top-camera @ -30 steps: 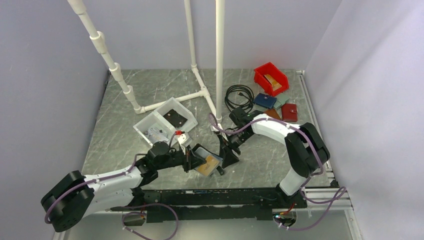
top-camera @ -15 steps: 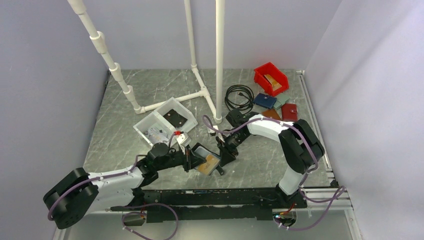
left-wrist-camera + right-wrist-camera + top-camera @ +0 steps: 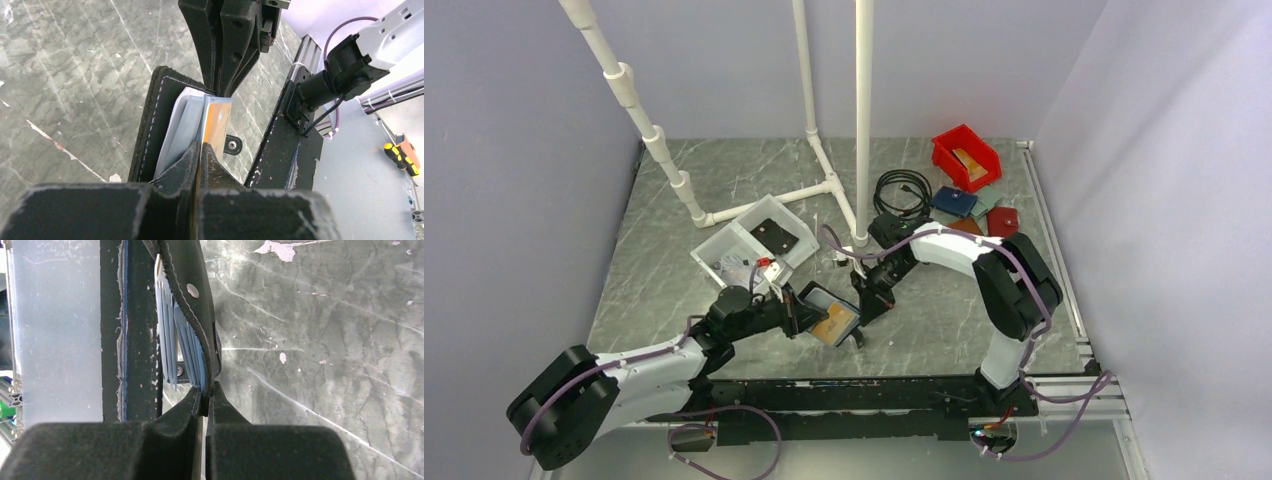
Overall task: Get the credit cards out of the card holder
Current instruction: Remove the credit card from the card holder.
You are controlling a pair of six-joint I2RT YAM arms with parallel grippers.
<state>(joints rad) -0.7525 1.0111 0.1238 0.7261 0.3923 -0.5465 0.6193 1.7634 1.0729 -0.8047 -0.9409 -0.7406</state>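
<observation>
The black card holder hangs open just above the table near the front middle. A gold-tan credit card shows in its inner panel. My left gripper is shut on the card's near edge, where it lies against the pale blue window sleeve. My right gripper comes from the far right. It is shut on the edge of the holder's black cover flap, beside the fanned pale sleeves. In the left wrist view the right gripper's fingers pinch the holder's far end. No pale greyish card can be told apart.
A white bin stands behind the left gripper. White pipe posts rise close behind the right wrist. A black cable, a red bin and several wallets lie at the back right. The black front rail runs close by.
The right gripper moved left to the holder and closed from open onto its flap. The left gripper, still shut, shifted a little left and away with the holder.
</observation>
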